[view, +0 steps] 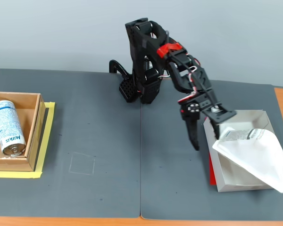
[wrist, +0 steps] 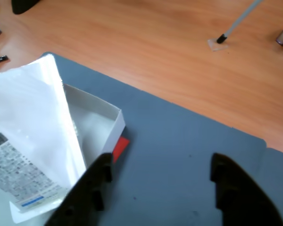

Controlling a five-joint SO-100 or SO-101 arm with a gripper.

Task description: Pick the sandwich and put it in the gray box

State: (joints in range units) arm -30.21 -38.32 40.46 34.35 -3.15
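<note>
While its jaws stand spread and empty over the dark mat, the gripper [wrist: 160, 183] fills the bottom of the wrist view, one finger low at centre-left, the other low at right, nothing between them. Just above and left of that finger, the sandwich [wrist: 33, 141] lies across the gray box [wrist: 114, 126], its printed label at the lower left of the frame and its broad white end rising toward the upper left.

By its look the package is light, thin-walled and slick; a hard squeeze would likely crumple the film and crush the filling. The stiffer labelled narrow end, or the long folded edge, seems the safest hold.

Seen from the fixed view, the gripper [view: 208, 129] hangs at centre-right, beside the box's [view: 236, 186] left wall. The sandwich [view: 257, 153] rests tilted on the box at lower right, its wide end overhanging the box's lower right corner, so it is not seated flat inside. A red strip shows beneath the box's left edge.

At far left, a can [view: 7, 127] lies in a brown box [view: 34, 129].
</note>
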